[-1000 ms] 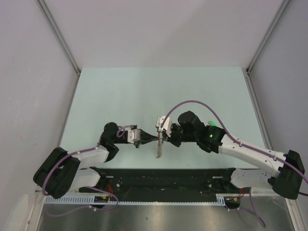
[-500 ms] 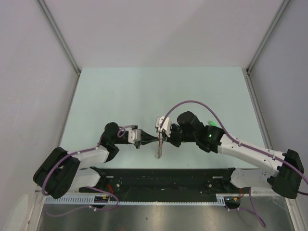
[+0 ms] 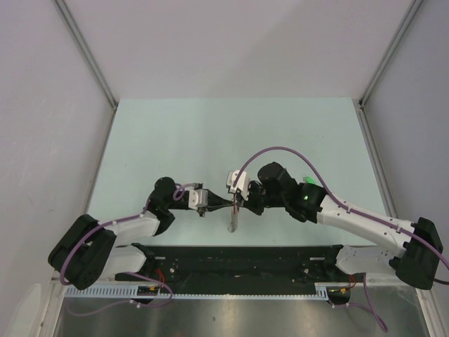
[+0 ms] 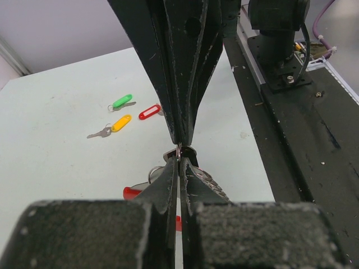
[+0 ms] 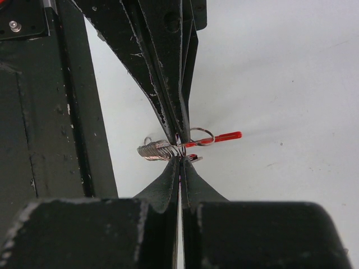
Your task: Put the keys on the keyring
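Observation:
My left gripper [image 3: 228,204] and right gripper [image 3: 237,203] meet tip to tip well above the table, both shut. In the left wrist view my gripper [image 4: 179,156] pinches a thin metal ring of the keyring, with the red arc [image 4: 131,192] and silver rings [image 4: 212,182] below it. In the right wrist view my gripper [image 5: 179,158] pinches the same spot by the silver rings [image 5: 156,150] and red arc [image 5: 222,135]. The keyring [image 3: 231,219] hangs down. The green key [image 4: 122,101], red key [image 4: 149,112] and yellow key [image 4: 119,123] lie loose on the table. The black key is not clearly seen.
The black base rail [image 3: 238,256] runs along the near edge, in front of the grippers. It also shows in the left wrist view [image 4: 303,112]. The pale table [image 3: 231,133] stretches far behind, with walls on both sides. The right arm covers the loose keys in the top view.
The left gripper has edged slightly right toward the right gripper. Both stay shut at the same spot and the keyring still hangs below.

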